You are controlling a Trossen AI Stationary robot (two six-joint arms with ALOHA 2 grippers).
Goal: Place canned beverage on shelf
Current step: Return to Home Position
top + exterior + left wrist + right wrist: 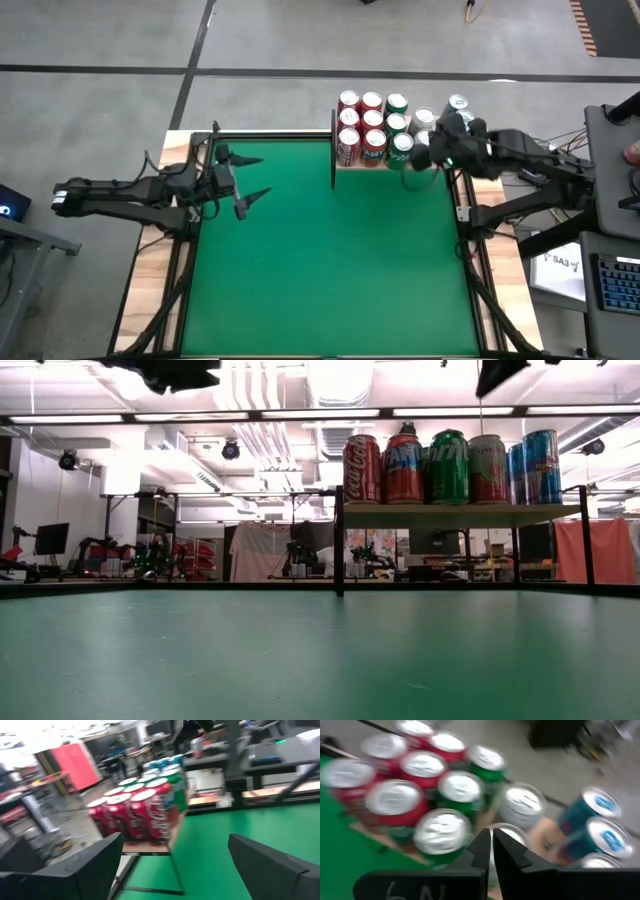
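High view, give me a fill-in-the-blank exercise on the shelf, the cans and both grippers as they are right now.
1. In the high view, the red cans fill the ____ end of the shelf.
2. The left gripper sits over the table's left edge with its jaws ____.
3. The right gripper hangs above the shelf with its jaws ____.

Missing words: left; open; shut.
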